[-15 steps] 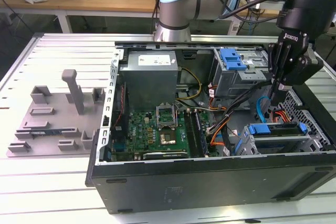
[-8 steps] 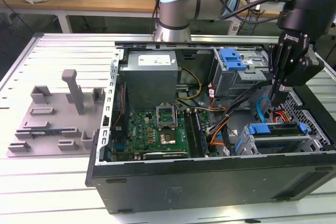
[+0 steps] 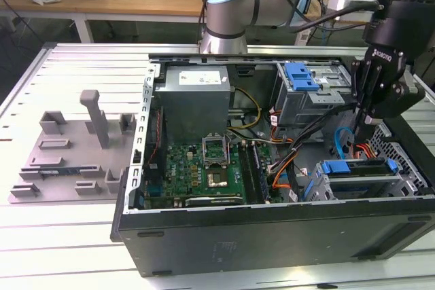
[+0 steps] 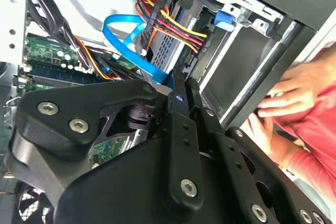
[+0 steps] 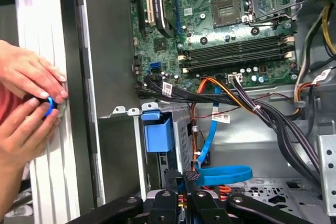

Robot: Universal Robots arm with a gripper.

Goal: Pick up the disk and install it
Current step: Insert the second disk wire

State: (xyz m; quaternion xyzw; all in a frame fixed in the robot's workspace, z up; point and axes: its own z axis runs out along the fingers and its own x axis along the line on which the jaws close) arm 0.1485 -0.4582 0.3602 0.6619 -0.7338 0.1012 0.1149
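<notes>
Disk, exterior view: disk [image 3: 358, 167] sits in the drive cage [image 3: 380, 186] at the case's near corner on the exterior view's right; its blue frame shows along the cage top, metal body mostly hidden.
Gripper, exterior view: gripper [image 3: 362, 121] hangs just above the cage, apart from the disk. Fingers look pinched narrow, with the blue cable between them.
Room, exterior view: open gap between cage and motherboard [image 3: 197, 171], crossed by a looped blue cable [image 3: 340, 142] and orange and black wiring. The case's far wall is close behind the gripper.
Edges, exterior view: case [image 3: 272, 236] lies on its side, open top, on a slotted table [image 3: 68, 242]. Grey power-supply box [image 3: 194, 103] stands at the far side, well apart from the cage.

Gripper, second wrist view: fingers [image 4: 177, 108] run side by side, tips close together, ending right at the blue cable loop.
Cage edge, second wrist view: blue tab [image 4: 223, 18] on the cage rim, red-yellow-black wire bundle [image 4: 176, 24] beside it.
Outside the case, second wrist view: a person's hands [image 4: 291, 90] beyond the case wall.

Disk, first wrist view: blue frame end showing in the cage, beside the case wall.
Gripper, first wrist view: tips closed on the blue cable, free of the disk.
Hands, first wrist view: on the table against the outer case wall, pinching a small blue part [image 5: 50, 105].
</notes>
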